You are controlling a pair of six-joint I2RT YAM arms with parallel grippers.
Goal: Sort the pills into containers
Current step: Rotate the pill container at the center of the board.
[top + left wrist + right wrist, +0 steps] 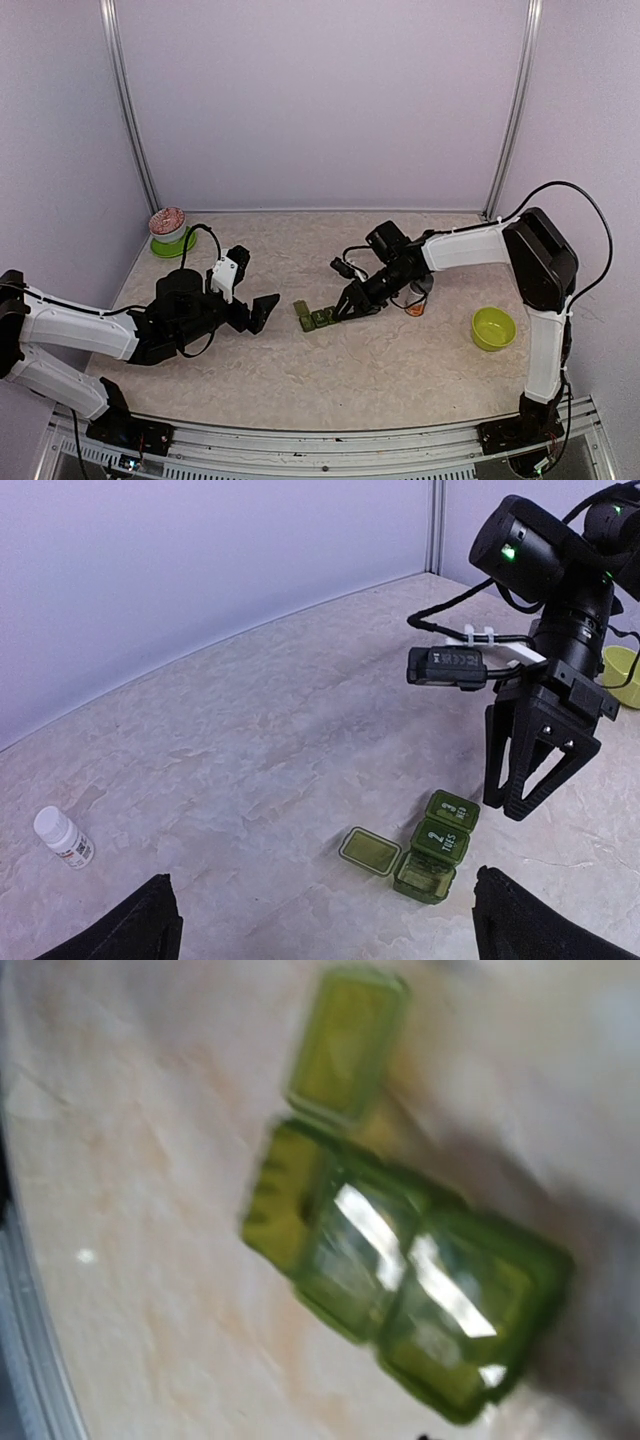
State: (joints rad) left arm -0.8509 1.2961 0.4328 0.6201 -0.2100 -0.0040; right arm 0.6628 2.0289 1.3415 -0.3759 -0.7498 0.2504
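Containers (pixel 316 318) sit mid-frame on the desk (pixel 400 370). Right tool (pixel 522 805) points down just beside them; I cannot tell if it is clenched. Left arm (pixel 90 335) lies low at left, left tool (pixel 253 285) spread wide, empty.

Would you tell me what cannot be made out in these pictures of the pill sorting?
- Inside of the dark green three-compartment pill strip: blurred in the right wrist view, too small from the top.
- Label on the small white bottle: too small, left wrist view.
- Small orange object: too small to identify, top view.
- Right gripper: fingers overlap in the left wrist view, opening unclear.
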